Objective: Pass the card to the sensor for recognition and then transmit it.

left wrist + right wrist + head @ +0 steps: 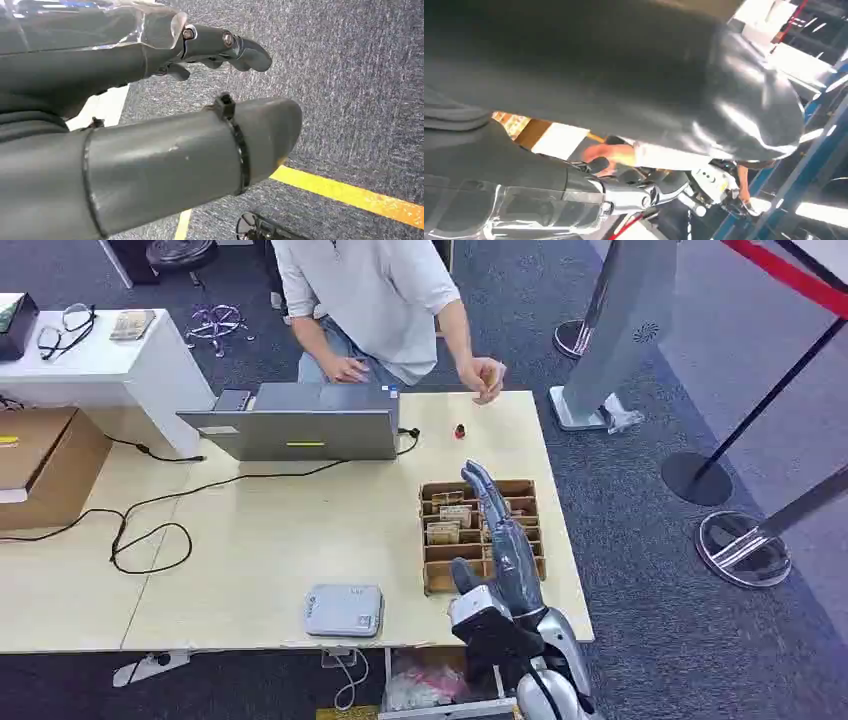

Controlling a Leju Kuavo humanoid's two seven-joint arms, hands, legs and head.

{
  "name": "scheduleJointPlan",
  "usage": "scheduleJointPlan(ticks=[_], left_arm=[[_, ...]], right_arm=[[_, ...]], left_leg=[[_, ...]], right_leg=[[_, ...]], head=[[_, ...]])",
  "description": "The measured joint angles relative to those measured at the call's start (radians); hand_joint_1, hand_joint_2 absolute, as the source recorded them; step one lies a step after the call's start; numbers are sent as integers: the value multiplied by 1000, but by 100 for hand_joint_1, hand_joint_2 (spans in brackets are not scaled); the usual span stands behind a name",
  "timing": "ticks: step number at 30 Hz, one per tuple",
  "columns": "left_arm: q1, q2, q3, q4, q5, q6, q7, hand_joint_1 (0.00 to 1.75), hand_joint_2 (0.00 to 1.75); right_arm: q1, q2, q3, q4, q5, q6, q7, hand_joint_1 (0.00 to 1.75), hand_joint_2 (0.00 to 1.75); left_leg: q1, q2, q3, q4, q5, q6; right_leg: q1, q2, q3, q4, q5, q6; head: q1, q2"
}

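A cardboard divider box (430, 575) stands on the table's right part, with cards (448, 530) upright in its compartments. A grey flat sensor unit (343, 610) lies near the front edge, left of the box. My right hand (503, 555) hovers over the box's right half, fingers stretched forward and holding nothing; in the right wrist view the hand (614, 100) is seen close up with its fingers (624, 197) straight. In the left wrist view, my left hand (150, 150) hangs over grey carpet, thumb and fingers (215, 42) apart and empty.
A person sits across the table, one hand (485, 378) raised over the far edge near a small red object (459, 431). A grey laptop (300, 422) and black cables (150, 530) occupy the back left. Barrier post bases (745, 550) stand on the floor to the right.
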Motion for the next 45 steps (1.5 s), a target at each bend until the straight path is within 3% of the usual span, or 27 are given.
scheduleJointPlan(ticks=[7, 14, 17, 23, 26, 31, 40, 41, 45], left_arm=[[0, 0, 0, 0, 0, 0, -2, 0, 0], [0, 0, 0, 0, -8, 0, 0, 0, 0], [0, 0, 0, 0, -11, 0, 0, 0, 0], [-1, 0, 0, 0, -22, 0, 0, 0, 0], [-1, 0, 0, 0, -23, 0, 0, 0, 0], [-1, -1, 0, 0, -21, 0, 0, 0, 0], [-1, -1, 0, 0, -18, 0, 3, 0, 0], [-1, -1, 0, 0, -16, 0, 6, 0, 0], [-1, -1, 0, 0, -10, 2, 12, 0, 0]], right_arm=[[-31, -8, 2, 34, 53, -25, 18, 0, 0], [-78, -13, 11, 83, 261, -155, 82, 0, 0], [-97, -14, 11, 98, 298, -176, 94, 0, 0], [-186, -15, 11, 155, 647, -308, 221, 0, 0], [-277, -15, 11, 236, 745, -338, 264, 0, 0], [-392, -13, 23, 385, 783, -362, 290, 0, 0], [-450, -8, 27, 486, 795, -364, 296, 0, 0], [-456, -6, 27, 495, 800, -364, 299, 0, 175], [-495, 8, 37, 564, 808, -365, 311, 0, 175]], left_leg=[[0, 0, 0, 0, 0, 0], [0, 0, 0, 0, 0, 0], [0, 0, 0, 0, 0, 0], [0, 1, 0, 0, 0, 0], [0, 1, 1, 0, 1, 0], [0, 0, 1, 0, 2, 0], [0, 0, 0, 0, 2, 1], [0, 0, 0, 0, 2, 1], [0, 0, 0, 0, 2, 1]], right_leg=[[0, 0, 0, 0, 0, 0], [0, 0, 0, 0, 0, 0], [0, 0, 0, 0, 0, 0], [0, 1, 0, 0, 1, 0], [0, 2, 0, 0, 1, 0], [0, 1, 0, 0, 2, 0], [0, 1, 0, 0, 2, 0], [0, 1, 0, 0, 2, 0], [0, 1, 0, 0, 2, 0]], head=[[0, 0], [0, 0], [0, 0], [0, 0], [0, 0], [0, 0], [0, 0], [0, 0], [0, 0]])
